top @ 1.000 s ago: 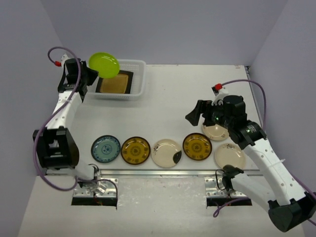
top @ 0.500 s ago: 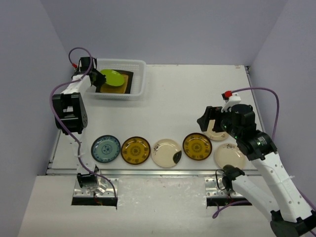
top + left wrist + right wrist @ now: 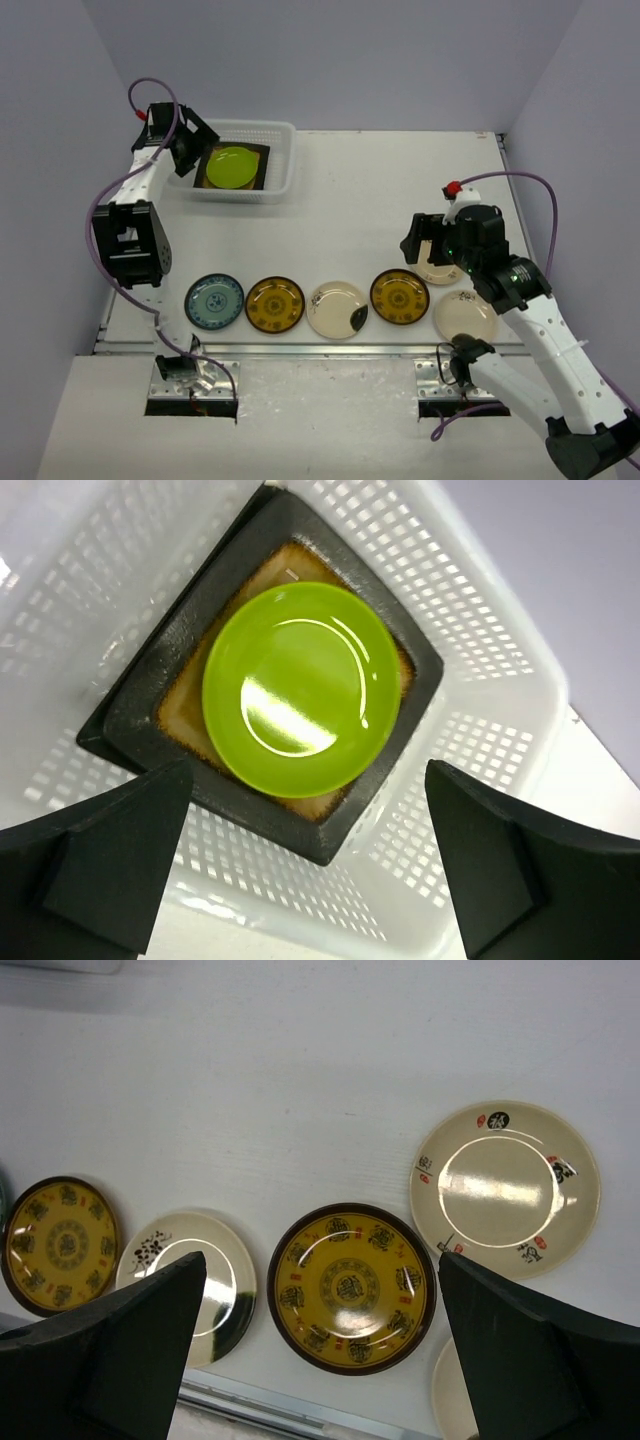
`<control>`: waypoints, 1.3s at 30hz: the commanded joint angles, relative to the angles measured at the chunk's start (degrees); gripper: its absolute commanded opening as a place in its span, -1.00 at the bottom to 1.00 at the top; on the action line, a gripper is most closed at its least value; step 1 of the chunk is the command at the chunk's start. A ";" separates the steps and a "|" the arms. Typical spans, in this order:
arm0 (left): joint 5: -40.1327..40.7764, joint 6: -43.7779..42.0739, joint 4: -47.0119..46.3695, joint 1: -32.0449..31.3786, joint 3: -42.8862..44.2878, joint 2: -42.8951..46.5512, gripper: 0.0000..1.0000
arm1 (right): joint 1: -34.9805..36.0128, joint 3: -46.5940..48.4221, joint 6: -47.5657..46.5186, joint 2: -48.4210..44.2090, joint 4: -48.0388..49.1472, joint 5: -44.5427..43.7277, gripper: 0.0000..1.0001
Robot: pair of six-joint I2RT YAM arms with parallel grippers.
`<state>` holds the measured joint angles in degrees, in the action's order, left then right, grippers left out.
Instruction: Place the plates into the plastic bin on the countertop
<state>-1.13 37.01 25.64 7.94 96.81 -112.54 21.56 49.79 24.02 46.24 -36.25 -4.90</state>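
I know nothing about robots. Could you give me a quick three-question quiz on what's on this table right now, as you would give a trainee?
1. True or false: the lime-green plate lies directly on the floor of the plastic bin.
2. How many yellow-brown patterned plates lie on the countertop? A one, B two, C three.
3. Fill the gap: the left gripper hangs over the bin with its jaws ____.

Key
1. False: it rests on the dark square plate inside the bin.
2. B.
3. Open, holding nothing.
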 commanded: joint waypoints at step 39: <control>-23.43 -1.06 -10.73 -53.09 19.69 -39.58 -0.51 | -1.46 0.98 1.73 -12.49 -5.38 -6.32 0.98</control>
<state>-29.36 36.95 8.91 -45.08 115.78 -146.91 20.34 51.55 26.48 34.42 -44.33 -12.14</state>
